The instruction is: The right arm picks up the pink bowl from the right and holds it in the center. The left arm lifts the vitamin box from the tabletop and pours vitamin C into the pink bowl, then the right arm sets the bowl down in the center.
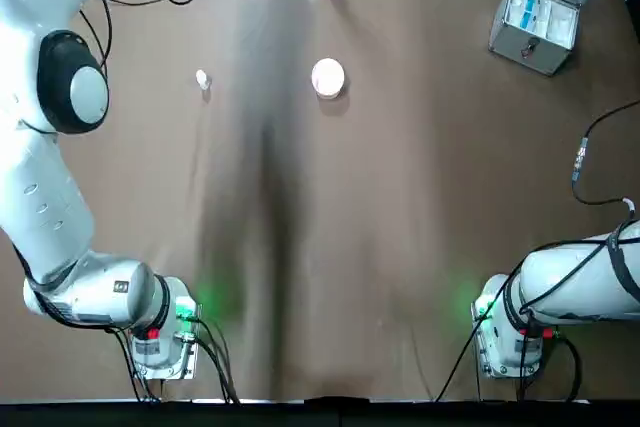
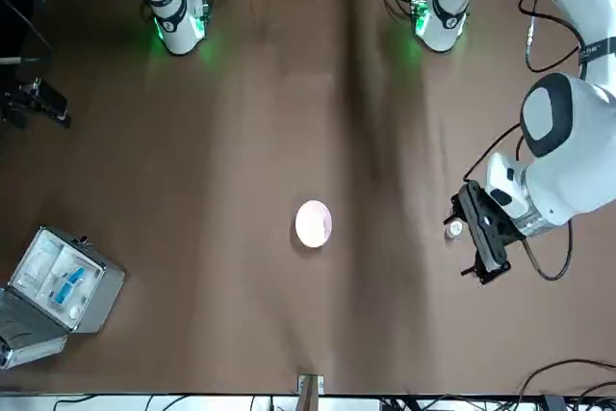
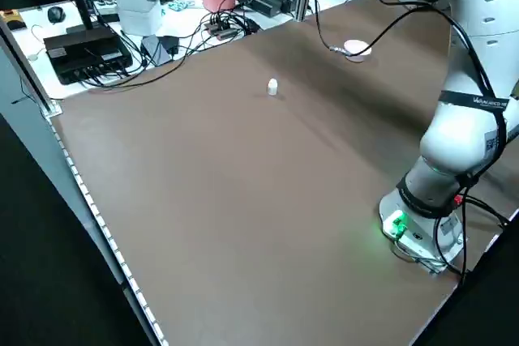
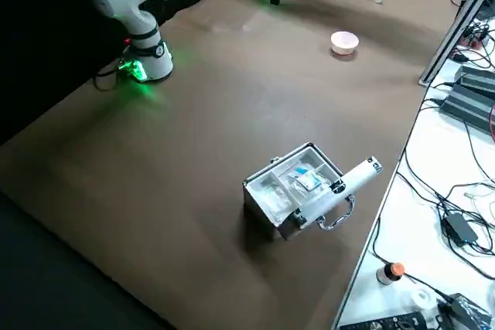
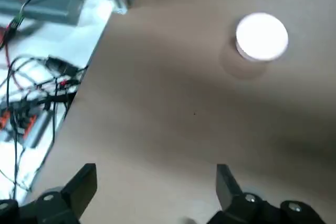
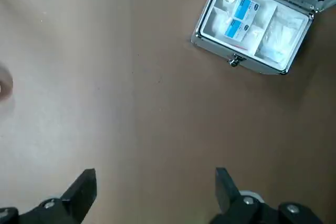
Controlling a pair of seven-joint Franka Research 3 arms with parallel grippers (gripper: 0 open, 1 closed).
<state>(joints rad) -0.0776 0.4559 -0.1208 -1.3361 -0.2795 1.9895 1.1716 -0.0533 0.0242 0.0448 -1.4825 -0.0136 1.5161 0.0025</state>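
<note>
1. We see the pink bowl upright on the tabletop, upper middle of the top view; in the front view it sits just below centre.
2. Vitamin box: upper left of the top view, apart from the bowl. In the left side view we see it standing upright on the brown surface.
3. Left arm fills the left edge of the top view. Its left gripper is at right of centre in the front view, with the vitamin box showing right by the fingertips; probably above it, but we can't tell the height gap. The left wrist view shows the fingers spread, nothing gripped.
4. Right arm comes in at the lower right of the top view. Its right gripper shows along the bottom of the right wrist view, fingers wide apart, holding nothing, over the tabletop.
5. Grey case: upper right of the top view, lid open, blue-and-white packs inside. We see it at lower left in the front view.
</note>
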